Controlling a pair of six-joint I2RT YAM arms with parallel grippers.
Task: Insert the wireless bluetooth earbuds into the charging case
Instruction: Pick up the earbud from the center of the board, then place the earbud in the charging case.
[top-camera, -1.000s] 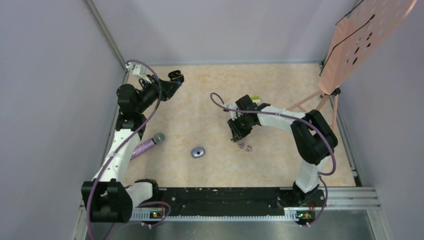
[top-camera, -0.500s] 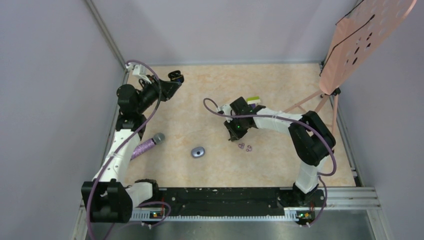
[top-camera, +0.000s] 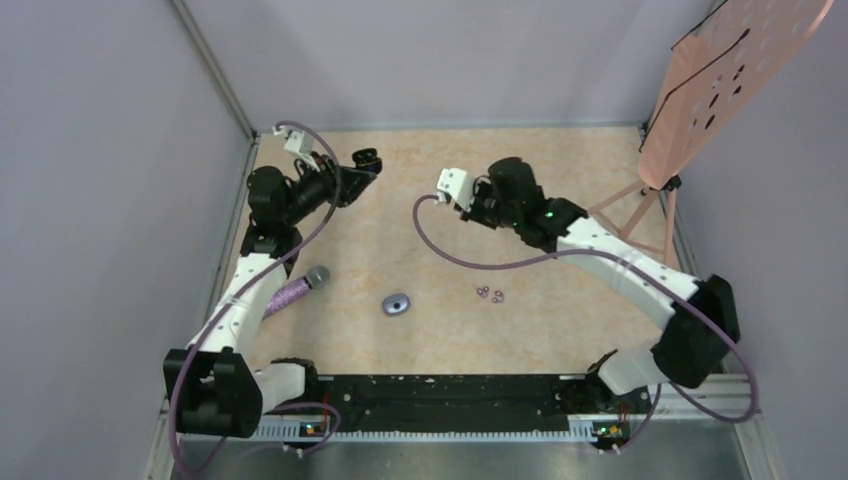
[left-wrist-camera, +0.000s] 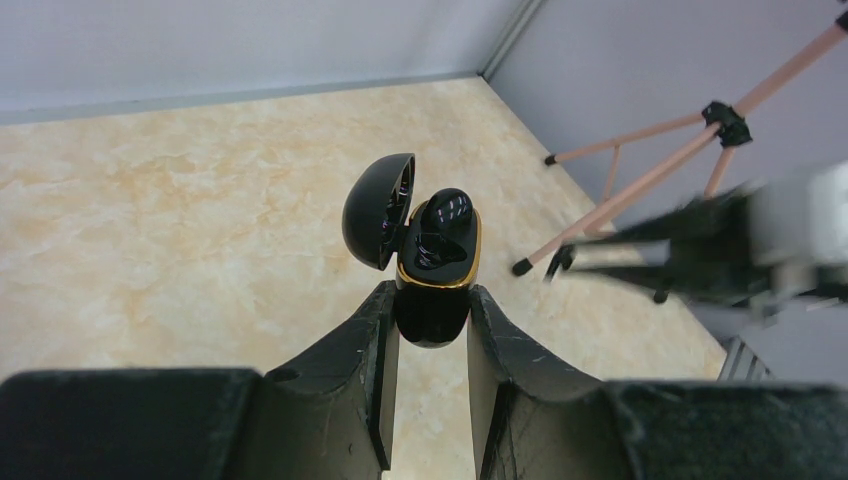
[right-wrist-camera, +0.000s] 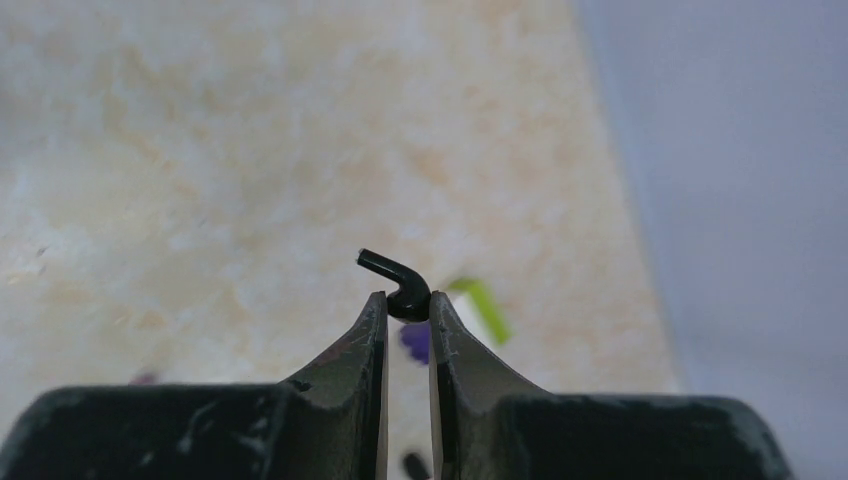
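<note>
My left gripper (left-wrist-camera: 432, 300) is shut on the lower half of the charging case (left-wrist-camera: 437, 265), a glossy black shell with a gold rim. Its lid (left-wrist-camera: 378, 210) hangs open to the left. From above, that gripper (top-camera: 365, 160) is held high at the back left. My right gripper (right-wrist-camera: 405, 305) is shut on a black earbud (right-wrist-camera: 400, 285), whose bent stem sticks out up and to the left of the tips. It hovers over the back middle (top-camera: 490, 205). Small purple earbud pieces (top-camera: 490, 294) lie on the table, right of centre.
A blue-grey oval object (top-camera: 396, 303) lies at centre. A purple-handled item with a grey head (top-camera: 295, 290) rests by the left arm. A green-and-purple block (right-wrist-camera: 470, 310) sits under the right fingertips. A pink perforated stand (top-camera: 720, 80) on tripod legs (left-wrist-camera: 640, 170) fills the back right.
The right arm has risen from the table beside the purple pieces and swung back, with the black earbud pinched in its tips. The left gripper has shifted slightly right with the case.
</note>
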